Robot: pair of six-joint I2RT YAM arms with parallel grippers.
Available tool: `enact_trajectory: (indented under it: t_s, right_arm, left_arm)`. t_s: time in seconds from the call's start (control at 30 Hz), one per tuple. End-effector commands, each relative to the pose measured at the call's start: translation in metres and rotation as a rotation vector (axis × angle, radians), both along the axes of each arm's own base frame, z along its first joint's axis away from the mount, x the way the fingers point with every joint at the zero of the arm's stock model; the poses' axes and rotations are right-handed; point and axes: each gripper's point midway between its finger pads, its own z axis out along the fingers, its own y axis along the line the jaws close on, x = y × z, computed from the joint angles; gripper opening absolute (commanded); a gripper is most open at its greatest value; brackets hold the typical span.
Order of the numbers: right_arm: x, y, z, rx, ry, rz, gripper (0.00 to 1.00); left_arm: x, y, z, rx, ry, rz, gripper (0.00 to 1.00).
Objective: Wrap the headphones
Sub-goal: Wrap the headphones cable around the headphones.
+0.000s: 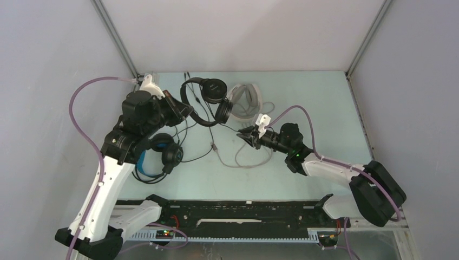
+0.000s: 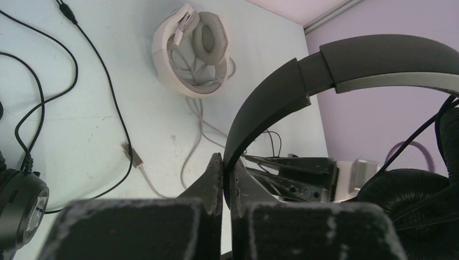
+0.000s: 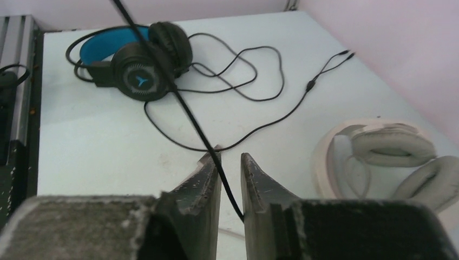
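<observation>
- Table (image 1: 314, 108): you have three sets on or over it and none is wrapped; I judge the job barely begun.
- Blue-banded headphones (image 1: 159, 154): these lie by your left arm, their cable sprawled loose.
- White headphones (image 1: 246, 100): these sit at the back, with cord trailing forward.
- Black headphones (image 1: 212, 89): your left gripper (image 2: 223, 173) is clamped on the headband.
- Black cable (image 3: 184, 103): it runs between the fingers of your right gripper (image 3: 230, 168), which stand slightly apart, not pinching.
</observation>
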Motion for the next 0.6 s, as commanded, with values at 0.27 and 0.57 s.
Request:
enact_trajectory:
  t_s: [0.27, 0.57]
  right_arm:
    - [-0.004, 0.018, -0.032, -0.033, -0.034, 0.1, 0.35]
    - [0.011, 0.007, -0.056, -0.011, 0.02, 0.053, 0.14]
  left_arm:
    - [-0.011, -0.002, 0.044, -0.052, -0.074, -0.033, 0.0]
    - [-0.011, 0.001, 0.049, -0.014, -0.08, -0.033, 0.0]
